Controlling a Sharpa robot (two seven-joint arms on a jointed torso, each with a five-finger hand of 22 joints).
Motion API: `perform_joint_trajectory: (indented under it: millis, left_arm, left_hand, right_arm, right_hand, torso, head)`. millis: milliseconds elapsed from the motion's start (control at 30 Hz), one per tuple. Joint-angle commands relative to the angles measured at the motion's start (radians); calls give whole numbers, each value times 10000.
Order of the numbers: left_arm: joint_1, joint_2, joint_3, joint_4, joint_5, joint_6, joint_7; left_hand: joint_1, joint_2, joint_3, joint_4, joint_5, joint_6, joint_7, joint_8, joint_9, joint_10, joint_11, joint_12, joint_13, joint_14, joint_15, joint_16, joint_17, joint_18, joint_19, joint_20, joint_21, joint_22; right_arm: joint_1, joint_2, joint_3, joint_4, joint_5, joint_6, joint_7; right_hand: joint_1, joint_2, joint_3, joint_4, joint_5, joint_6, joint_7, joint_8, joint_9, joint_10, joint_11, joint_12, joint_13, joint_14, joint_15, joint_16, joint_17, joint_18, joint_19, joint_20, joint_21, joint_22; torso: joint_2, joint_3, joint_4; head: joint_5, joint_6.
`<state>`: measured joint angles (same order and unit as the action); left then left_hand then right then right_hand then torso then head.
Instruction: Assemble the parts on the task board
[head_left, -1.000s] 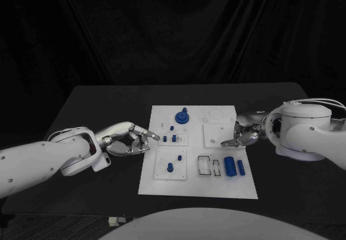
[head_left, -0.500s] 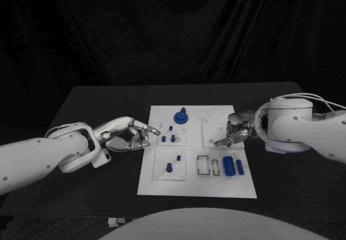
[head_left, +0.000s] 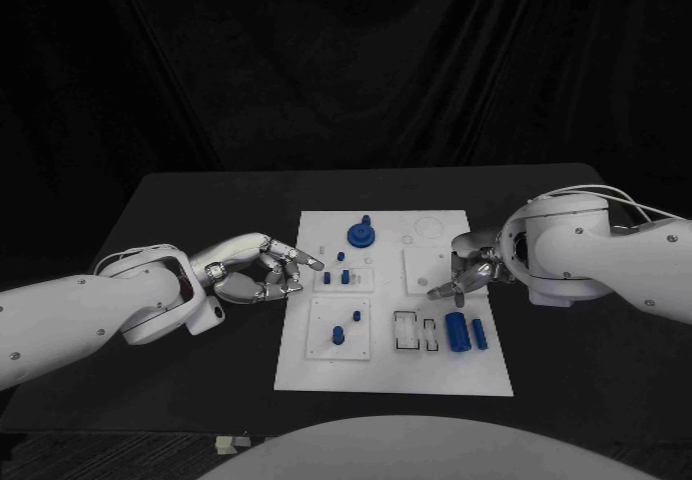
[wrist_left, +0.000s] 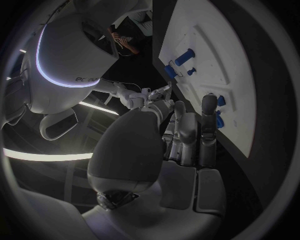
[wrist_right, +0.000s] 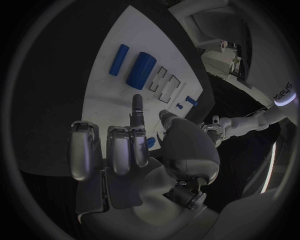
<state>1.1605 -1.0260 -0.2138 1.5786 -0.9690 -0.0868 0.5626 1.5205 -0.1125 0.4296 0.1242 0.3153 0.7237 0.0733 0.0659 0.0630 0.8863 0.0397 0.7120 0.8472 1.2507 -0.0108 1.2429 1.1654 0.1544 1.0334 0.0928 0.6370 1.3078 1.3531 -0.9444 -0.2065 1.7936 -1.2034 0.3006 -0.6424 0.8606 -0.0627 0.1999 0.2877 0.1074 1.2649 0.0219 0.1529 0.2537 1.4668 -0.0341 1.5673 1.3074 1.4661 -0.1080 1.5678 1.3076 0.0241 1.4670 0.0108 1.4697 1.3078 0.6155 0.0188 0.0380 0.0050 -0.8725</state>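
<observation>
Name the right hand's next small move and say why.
Probably lower the right hand toward the two blue cylinders lying near the task board's right edge. It hovers just beyond them over the board, holding nothing, fingers pointing down, and those loose parts lie closest to it.

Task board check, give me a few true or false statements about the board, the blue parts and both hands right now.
1. The task board lies flat on the black table. True.
2. The right hand holds the large blue cylinder. False: the cylinder lies on the board, apart from that hand.
3. The left hand is at the board's left edge, holding nothing. True.
4. All blue parts are piled off the board. False: they sit on the board.
</observation>
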Motion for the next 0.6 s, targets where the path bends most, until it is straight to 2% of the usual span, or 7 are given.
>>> perform_joint_trajectory:
  millis: [33, 233, 600]
  left_arm:
    - [28, 45, 7, -2, 94, 79, 70]
    - [27, 129, 6, -47, 94, 108, 69]
    - [23, 219, 5, -104, 94, 134, 77]
  left_hand:
    - [-26, -55, -17, 43, 57, 64, -27, -18, 5, 28, -13, -23, -15, -27, 5, -34, 10, 97, -35, 43, 36, 426]
    - [-24, -53, -16, 42, 58, 73, -26, -18, 6, 36, -14, -22, -19, -26, 4, -32, 11, 98, -37, 43, 34, 425]
    - [-23, -53, -15, 41, 58, 69, -26, -18, 5, 39, -15, -21, -21, -25, 4, -32, 11, 99, -38, 44, 34, 425]
  right_arm:
    - [-38, -73, 0, 94, -378, 619, -186]
    - [-75, -215, 0, 251, -777, 828, -197]
    - [-394, -549, -1, 553, -1144, 614, -194]
  right_hand:
    - [-12, 118, -18, -36, -35, 89, 10, 53, 13, 1040, -97, 35, 2634, 1047, -53, 30, 2632, 1, 595, -75, 58, 2316]
    - [-64, 156, -39, -35, -72, 8, 26, -23, -12, 1040, -95, 35, 2634, 1047, -67, 30, 2632, 2, 593, -96, 54, 2314]
    - [-48, 184, -49, -92, -41, -163, 75, -172, -70, 1040, -60, 35, 2634, 1047, -56, 30, 2632, -3, 597, -102, 67, 2318]
  torso:
    - [-3, 1, -8]
    - [-5, 4, -17]
    - [-39, -11, -9]
  head:
    - [-20, -2]
    - [-46, -2]
    - [-102, -2]
